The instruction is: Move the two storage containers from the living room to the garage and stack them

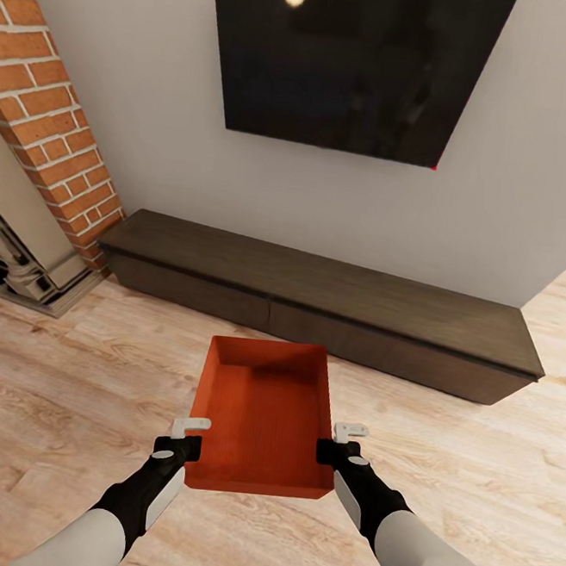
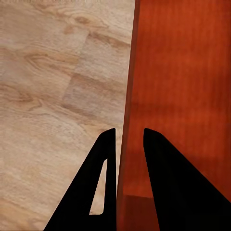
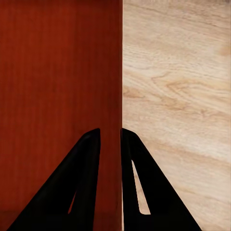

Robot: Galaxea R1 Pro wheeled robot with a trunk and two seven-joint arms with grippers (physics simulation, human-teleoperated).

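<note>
**Wood-plank floor and the long low table against the wall**

The light wood-plank floor (image 1: 64, 400) spreads across the near and middle ground, its boards pale with darker grain streaks. At the far side a long, dark, low table (image 1: 318, 278) stands directly on it, running along the white wall from the far left to the right; its top is a flat dark slab, and the front shows a seam near the middle. At the far left the base of a red brick fireplace (image 1: 62, 149) meets the floor, just beside the table's left end. In both wrist views the same pale planks (image 2: 48, 96) (image 3: 178, 96) show beneath.
</note>
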